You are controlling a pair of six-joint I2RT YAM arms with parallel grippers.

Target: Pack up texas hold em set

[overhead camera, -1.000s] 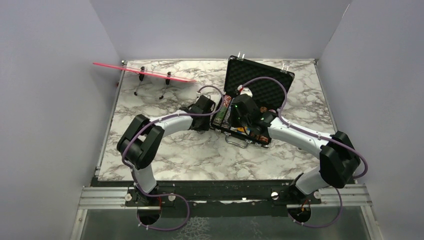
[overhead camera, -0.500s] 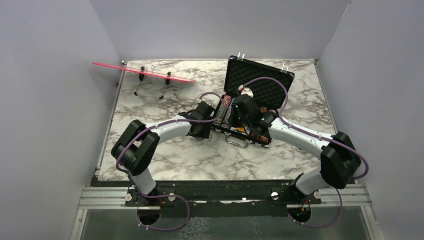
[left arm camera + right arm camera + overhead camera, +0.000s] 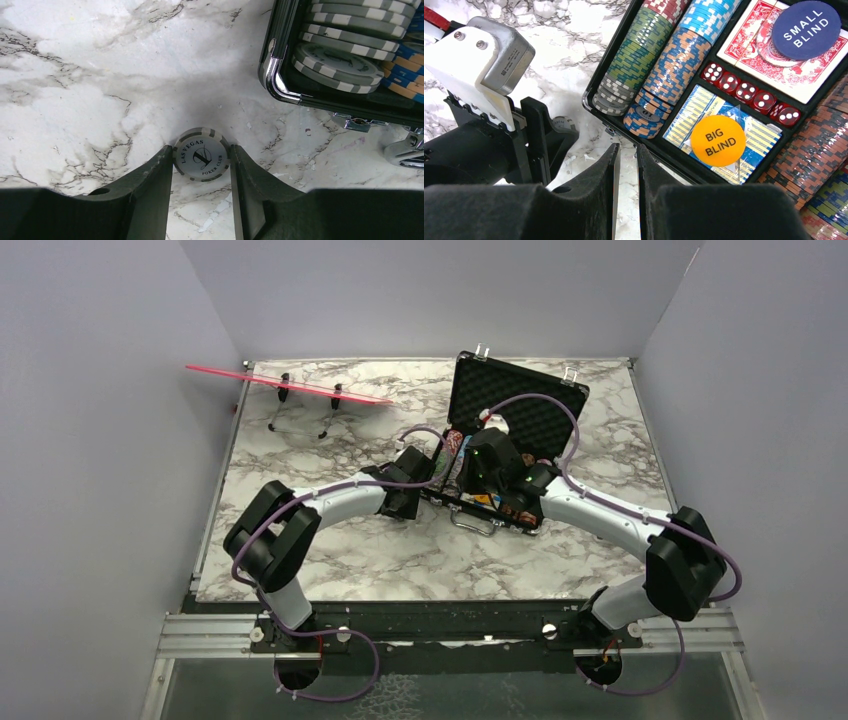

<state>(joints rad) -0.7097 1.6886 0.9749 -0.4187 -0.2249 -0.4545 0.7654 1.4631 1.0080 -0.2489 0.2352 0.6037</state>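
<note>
The texas hold em set's black case (image 3: 520,405) lies open at the table's back middle, foam lid upright. Its tray (image 3: 596,107) holds rows of coloured chips (image 3: 674,60), red dice (image 3: 751,96), card decks (image 3: 794,65), an orange BIG BLIND button (image 3: 717,140) and a blue SMALL BLIND button (image 3: 806,23). A grey poker chip (image 3: 201,157) lies flat on the marble just left of the case corner (image 3: 272,75). My left gripper (image 3: 201,147) is shut on it, a finger touching each side. My right gripper (image 3: 627,146) hovers over the tray's near-left corner, fingers a narrow slit apart and holding nothing.
A pink strip on wire legs (image 3: 290,387) stands at the back left. The case's metal handle (image 3: 477,523) and a latch (image 3: 357,122) stick out on its near side. Grey walls enclose the table (image 3: 350,540) on three sides.
The left gripper slid a little toward the front of the table and its fingers came in against the grey chip. The right arm has barely moved.
</note>
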